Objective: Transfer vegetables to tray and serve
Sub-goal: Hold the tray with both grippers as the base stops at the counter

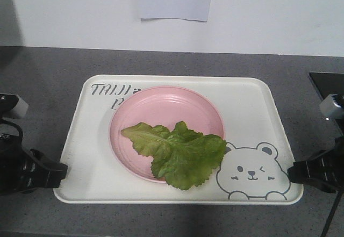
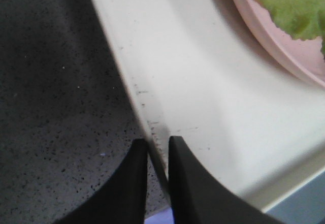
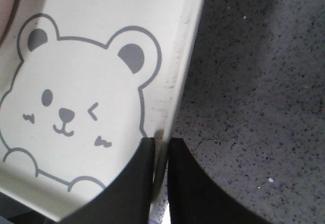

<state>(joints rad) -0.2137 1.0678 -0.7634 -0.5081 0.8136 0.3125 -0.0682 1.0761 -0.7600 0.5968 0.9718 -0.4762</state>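
Left claw [image 2: 157, 141] astride tray [image 2: 203, 97], lettuce [image 1: 180, 153] stalk-leftward

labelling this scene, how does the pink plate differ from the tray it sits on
The tray is rectangular and cream-white with a bear drawing; the pink plate is round and plain. The tray is larger and carries the plate; the plate carries the lettuce leaf. The left gripper and right gripper pinch the tray's rim, not the plate's. Both are shallow with raised rims.
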